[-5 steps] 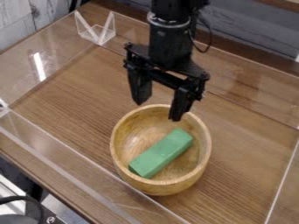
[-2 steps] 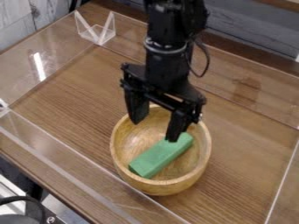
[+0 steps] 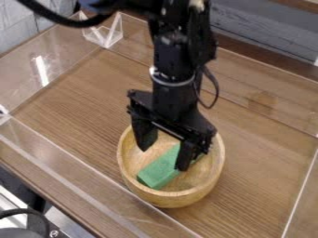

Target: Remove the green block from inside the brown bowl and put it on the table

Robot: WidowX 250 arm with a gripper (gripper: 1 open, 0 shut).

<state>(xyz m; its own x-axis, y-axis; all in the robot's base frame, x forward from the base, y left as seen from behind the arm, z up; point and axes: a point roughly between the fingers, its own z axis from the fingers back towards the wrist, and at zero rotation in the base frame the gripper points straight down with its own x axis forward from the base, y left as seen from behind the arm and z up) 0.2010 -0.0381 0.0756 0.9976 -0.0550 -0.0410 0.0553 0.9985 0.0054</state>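
Camera: arm reaches down over brown bowl; tool spread wide, fingers flanking green block inside bowl, grip unclear. Wood-grain tabletop, clear plastic wall along its edge.

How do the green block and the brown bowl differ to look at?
The green block is bright plain green; the brown bowl is light brown. The block is a straight-edged bar, while the bowl is round with a raised rim. The block is small enough to lie inside the much wider bowl.
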